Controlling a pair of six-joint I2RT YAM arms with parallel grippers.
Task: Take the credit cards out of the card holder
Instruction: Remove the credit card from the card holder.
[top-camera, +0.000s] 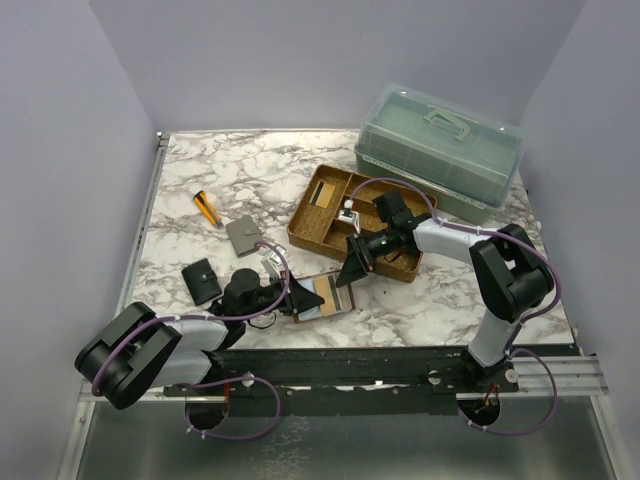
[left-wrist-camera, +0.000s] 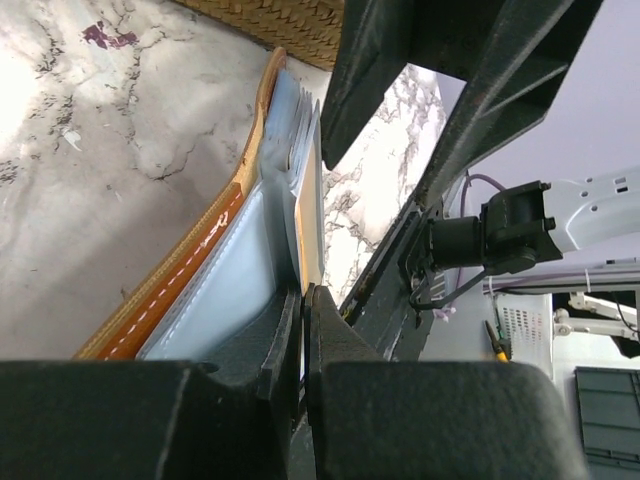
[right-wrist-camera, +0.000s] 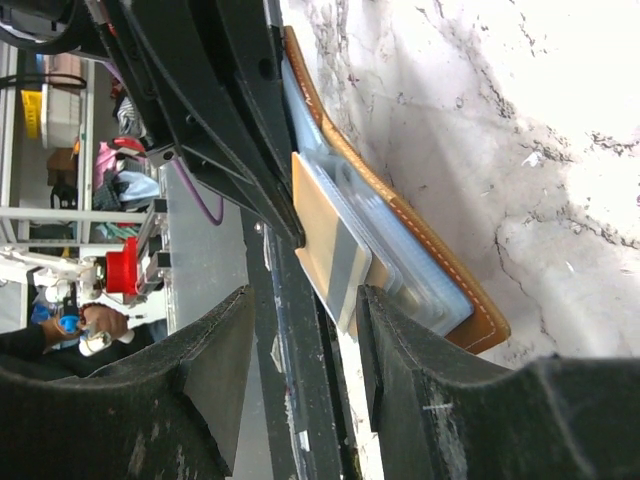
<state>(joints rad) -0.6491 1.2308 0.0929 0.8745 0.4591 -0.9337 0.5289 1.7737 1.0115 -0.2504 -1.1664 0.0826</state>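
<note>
Lying open on the white, grey-veined marble table (top-camera: 200, 165), the brown card holder (top-camera: 318, 305) sat near the front edge, between the two hands. The left hand (top-camera: 290, 302) was clamped on its near side. In the left wrist view the fingers (left-wrist-camera: 285, 350) met on the pale-blue inner sleeves, though exactly which layer they pinched was hard to tell. A tan card (right-wrist-camera: 322, 225) with a grey stripe stuck out past the sleeves. The right hand (top-camera: 347, 277) faced the holder from the other side with its fingers (right-wrist-camera: 215, 370) partly open, one on each side of that card's free end. Behind the holder stood a woven tray (top-camera: 312, 243), and beyond that a pale-green plastic box (top-camera: 440, 150) with a handle on its lid. To the left lay a grey wallet (top-camera: 243, 235), a black wallet (top-camera: 203, 281) and an orange marker (top-camera: 207, 207), all well apart from the holder. Plain lavender walls (top-camera: 300, 60) closed in the table on three sides.
</note>
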